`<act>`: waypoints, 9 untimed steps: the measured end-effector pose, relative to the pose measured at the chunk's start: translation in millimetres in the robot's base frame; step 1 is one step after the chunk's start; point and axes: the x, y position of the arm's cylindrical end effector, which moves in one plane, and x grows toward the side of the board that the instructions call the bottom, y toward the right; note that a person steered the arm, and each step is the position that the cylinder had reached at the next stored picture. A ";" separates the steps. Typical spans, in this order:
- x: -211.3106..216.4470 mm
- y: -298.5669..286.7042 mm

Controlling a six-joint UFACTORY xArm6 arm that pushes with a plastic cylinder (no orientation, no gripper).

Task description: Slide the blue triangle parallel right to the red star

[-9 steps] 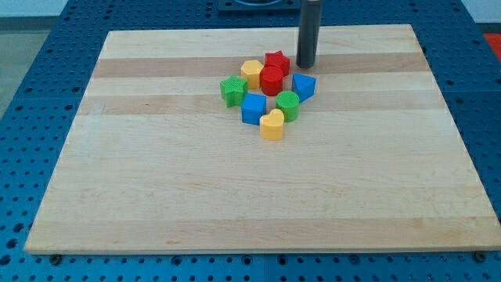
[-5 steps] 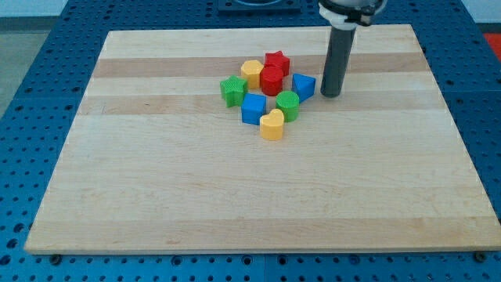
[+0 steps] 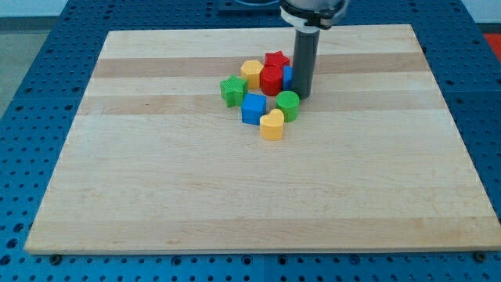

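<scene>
Tip: my tip on the worktop, well in from its top edge.
Blue triangle: blue triangle mostly hidden behind rod, beside red star.
Jaws: none fitted; nothing held.

Readable text: none is showing anywhere in the view.
Wooden board: it is showing only bare grain, with no label, number or sign.
Blocks: their faces are carrying no letters, numbers or brand marks that can be made out.
Rod: its dark shaft is bearing no legible marking.
Blue perforated surface: it is showing only rows of holes, no writing.
</scene>
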 end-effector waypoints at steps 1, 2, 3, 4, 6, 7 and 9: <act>-11.7 -17.4; -20.1 -33.9; -20.5 -40.3; -22.4 -41.2; -31.0 -41.2; -30.3 -41.2; -24.9 -41.2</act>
